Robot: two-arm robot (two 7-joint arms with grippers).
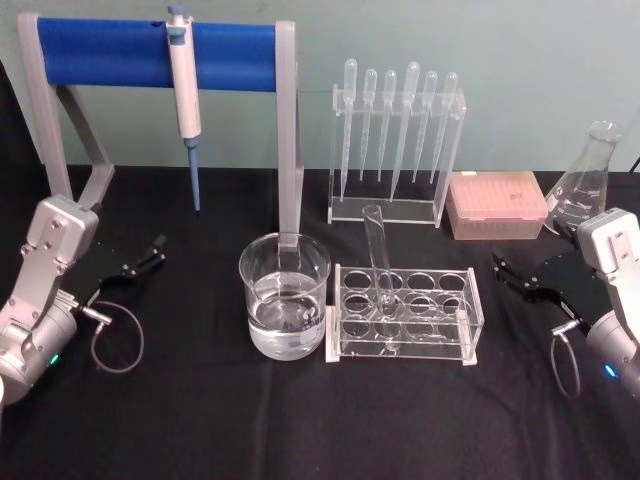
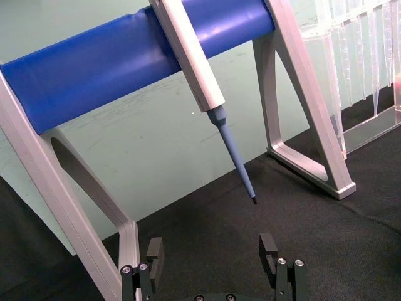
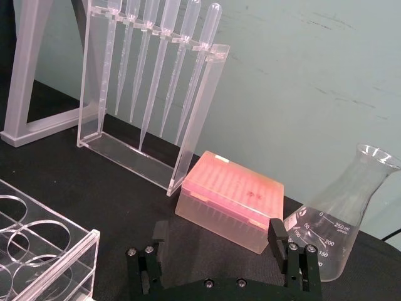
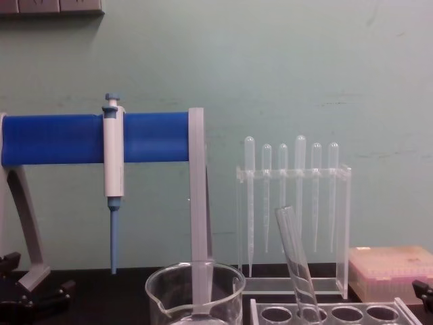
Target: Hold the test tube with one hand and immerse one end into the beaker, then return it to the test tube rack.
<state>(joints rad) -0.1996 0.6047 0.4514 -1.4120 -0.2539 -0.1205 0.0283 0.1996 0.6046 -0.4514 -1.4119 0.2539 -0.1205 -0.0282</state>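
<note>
The beaker [image 1: 252, 290], part-filled with clear liquid, stands just left of the test tube rack [image 1: 455, 345]. The test tube [image 1: 377, 250] leans in one of its holes. A pipette rack [image 1: 452, 140], pink tip box [image 1: 497, 205] and conical flask [image 1: 590, 175] line the back. Bare black cloth [image 1: 300, 420] lies in front. The left gripper [image 1: 145, 258] and right gripper [image 1: 507, 272] sit wide open and empty, one at either side.

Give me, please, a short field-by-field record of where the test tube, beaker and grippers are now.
test tube: leaning in the rack, unheld
beaker: partly filled with clear liquid
rack: just right of the beaker
left gripper: open, empty, well left of the beaker
right gripper: open, empty, just right of the rack
</note>
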